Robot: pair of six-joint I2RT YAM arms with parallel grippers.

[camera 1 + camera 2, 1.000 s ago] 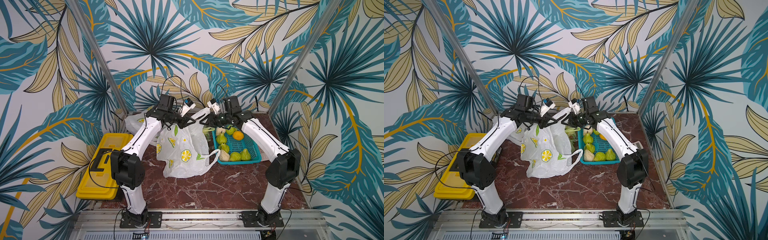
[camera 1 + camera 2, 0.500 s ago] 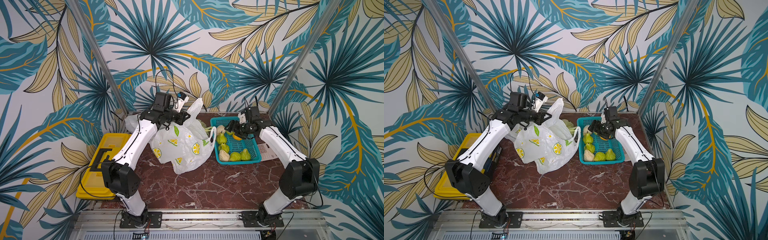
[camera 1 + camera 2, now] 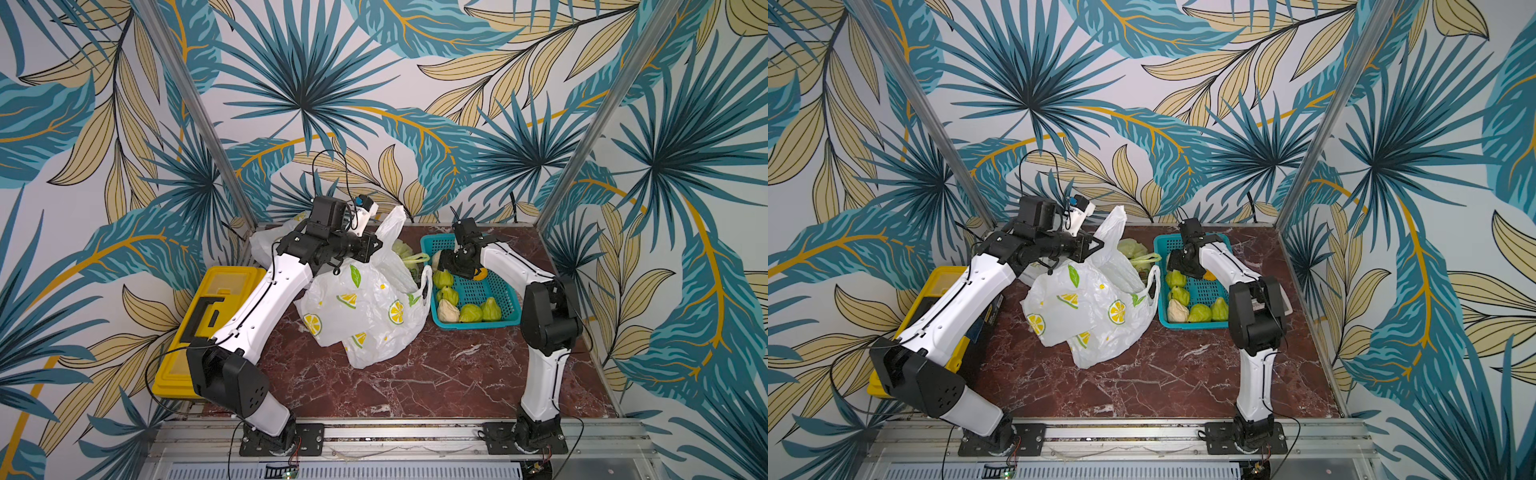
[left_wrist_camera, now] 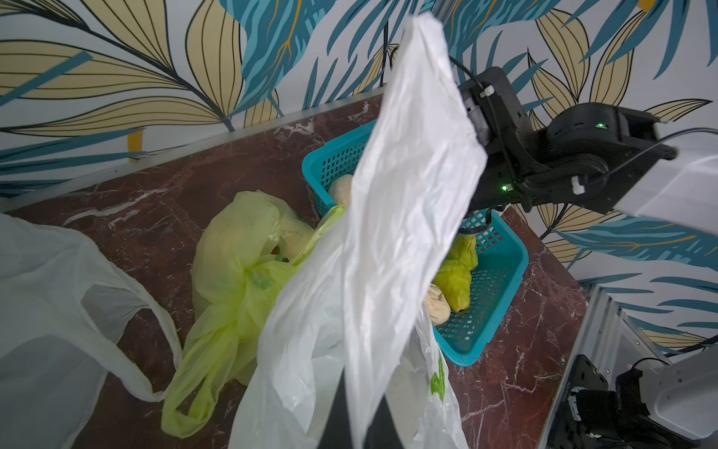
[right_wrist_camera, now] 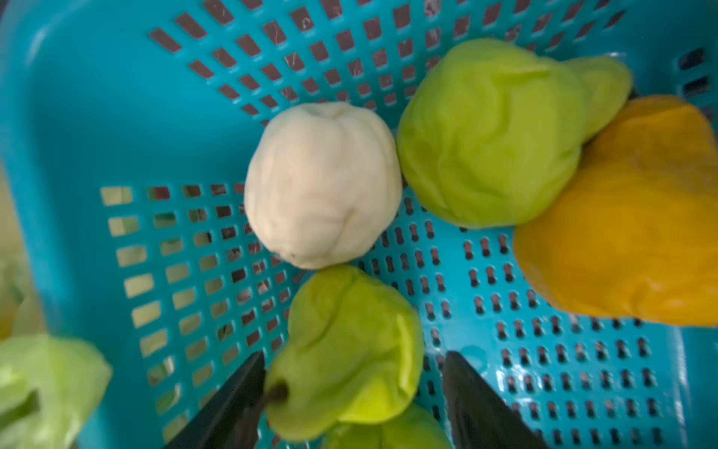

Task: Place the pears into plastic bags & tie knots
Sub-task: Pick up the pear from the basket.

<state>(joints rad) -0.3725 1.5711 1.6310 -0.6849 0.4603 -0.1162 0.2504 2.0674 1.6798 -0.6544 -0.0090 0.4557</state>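
Squeezing off-centre, the spread right gripper (image 5: 353,365) may squirt the green pear (image 5: 345,334) away, or the clenched left gripper (image 4: 359,414) may drop the white bag (image 3: 365,307)

Teal fronds and tan, gold-ribbed leaves all over the pale walls (image 3: 374,83). The table (image 3: 415,374) — dark red marble, white veins. There's the white bag (image 3: 365,316), printed with yellow lemon slices and green leaves, and a translucent yellow-green bag (image 4: 233,252). The basket (image 3: 478,291) is bright teal, and in it are green pears (image 5: 485,132), two cream pears (image 5: 322,186) and an orange fruit (image 5: 629,217). Off to the side, a yellow box (image 3: 232,278) with black fittings — and the arms (image 3: 266,307) are white, black at the joints.
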